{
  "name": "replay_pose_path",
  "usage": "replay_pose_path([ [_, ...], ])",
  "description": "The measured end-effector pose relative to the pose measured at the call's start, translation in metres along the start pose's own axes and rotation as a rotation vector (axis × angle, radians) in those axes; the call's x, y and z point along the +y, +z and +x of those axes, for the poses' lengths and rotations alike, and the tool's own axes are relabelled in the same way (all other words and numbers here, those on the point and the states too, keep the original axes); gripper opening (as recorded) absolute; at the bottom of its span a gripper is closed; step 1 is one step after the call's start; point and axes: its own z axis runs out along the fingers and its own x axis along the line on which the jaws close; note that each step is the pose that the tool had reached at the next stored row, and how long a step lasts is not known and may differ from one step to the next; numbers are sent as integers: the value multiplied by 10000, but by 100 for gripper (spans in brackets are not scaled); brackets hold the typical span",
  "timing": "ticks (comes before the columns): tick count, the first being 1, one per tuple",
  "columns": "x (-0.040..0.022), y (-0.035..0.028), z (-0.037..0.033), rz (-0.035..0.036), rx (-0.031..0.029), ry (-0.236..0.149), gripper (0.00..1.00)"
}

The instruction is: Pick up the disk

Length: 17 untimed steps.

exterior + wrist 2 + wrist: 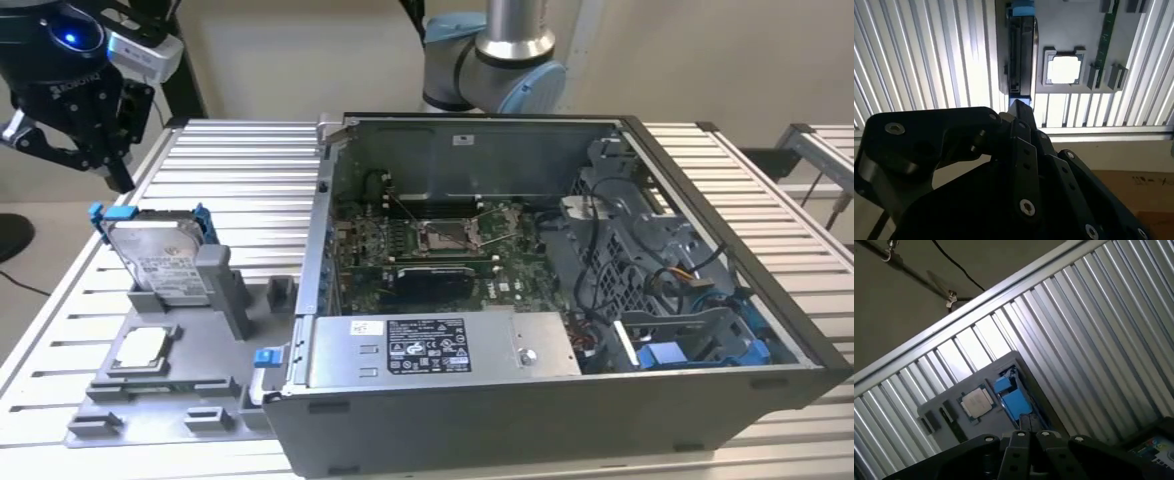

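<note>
Ribbed aluminium table [227, 170] carrying an open grey metal computer case [561, 400] and a grey moulded fixture [234, 300]. Exterior view: the flat silver disk [167, 255] with blue rails stands upright in the fixture, labelled face showing; the black gripper [78, 150] hangs above, well apart, its opening indeterminable. Approach step judged in hand. Second wrist view: disk [1021, 50] edge-on beside a small square silver chip [1063, 69]; a grasp calls for centring over this thin edge. First wrist view: the disk's blue rail end [1011, 400] just beyond the gripper [1029, 435]

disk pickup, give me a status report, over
Gripper above and apart from disk, holding nothing. Disk standing on edge in grey holder, untouched. Nothing between them in the exterior view.
</note>
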Motion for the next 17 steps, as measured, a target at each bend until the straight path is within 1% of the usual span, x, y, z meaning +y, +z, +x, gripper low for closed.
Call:
replay_pose_path([
  [9,1,0,0,11,26,-1655,0],
  [14,26,1,17,19,33,-2256,0],
  [17,34,1,22,27,38,-2694,0],
])
